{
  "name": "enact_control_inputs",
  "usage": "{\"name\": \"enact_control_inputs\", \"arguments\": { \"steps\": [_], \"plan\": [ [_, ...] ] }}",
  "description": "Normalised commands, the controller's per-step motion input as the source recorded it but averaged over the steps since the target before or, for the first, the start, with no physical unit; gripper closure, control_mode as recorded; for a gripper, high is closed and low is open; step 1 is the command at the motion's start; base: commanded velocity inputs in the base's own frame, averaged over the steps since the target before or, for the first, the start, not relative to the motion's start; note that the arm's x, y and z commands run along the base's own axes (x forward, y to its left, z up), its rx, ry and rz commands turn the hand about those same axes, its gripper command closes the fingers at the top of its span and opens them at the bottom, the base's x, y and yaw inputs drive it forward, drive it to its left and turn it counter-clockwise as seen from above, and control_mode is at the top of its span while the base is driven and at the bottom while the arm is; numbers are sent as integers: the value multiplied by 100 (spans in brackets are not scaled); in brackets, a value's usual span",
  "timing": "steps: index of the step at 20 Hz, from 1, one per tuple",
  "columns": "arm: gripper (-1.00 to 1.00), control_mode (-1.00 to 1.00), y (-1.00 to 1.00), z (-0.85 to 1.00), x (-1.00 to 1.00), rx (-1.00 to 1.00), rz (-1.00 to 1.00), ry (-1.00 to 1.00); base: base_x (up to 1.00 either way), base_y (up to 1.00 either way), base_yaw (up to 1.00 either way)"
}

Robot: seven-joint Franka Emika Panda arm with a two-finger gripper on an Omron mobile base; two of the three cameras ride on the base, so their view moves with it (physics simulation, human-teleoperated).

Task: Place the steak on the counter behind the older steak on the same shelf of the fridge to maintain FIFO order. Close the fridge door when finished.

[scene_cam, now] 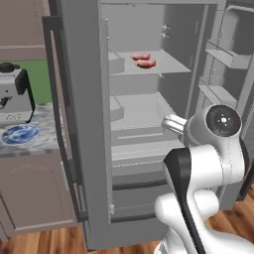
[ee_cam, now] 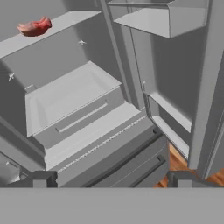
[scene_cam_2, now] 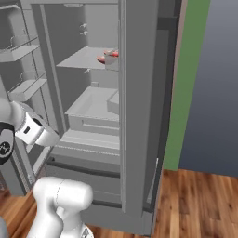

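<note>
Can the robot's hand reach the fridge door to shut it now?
Probably yes. The open gripper holds nothing and sits in front of the open fridge, with the door just beside it and nothing between. Both steaks already lie on the shelf.

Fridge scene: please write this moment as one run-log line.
fridge: doors open | steak and older steak: both on shelf, one behind the other | gripper: open, holding nothing | left: close doors
</note>
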Motion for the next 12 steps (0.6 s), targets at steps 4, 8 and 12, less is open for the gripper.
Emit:
{"name": "enact_control_inputs", "arguments": {
  "steps": [4, 8, 12],
  "plan": [
    [-100, 100, 0, 0, 0, 0, 0, 0, -5, 0, 0],
    [-100, -100, -19, -5, -25, 3, -2, -3, -48, -18, -2],
    [-100, -100, -100, -19, -89, 22, -15, -10, 0, 0, 0]
  ]
}}
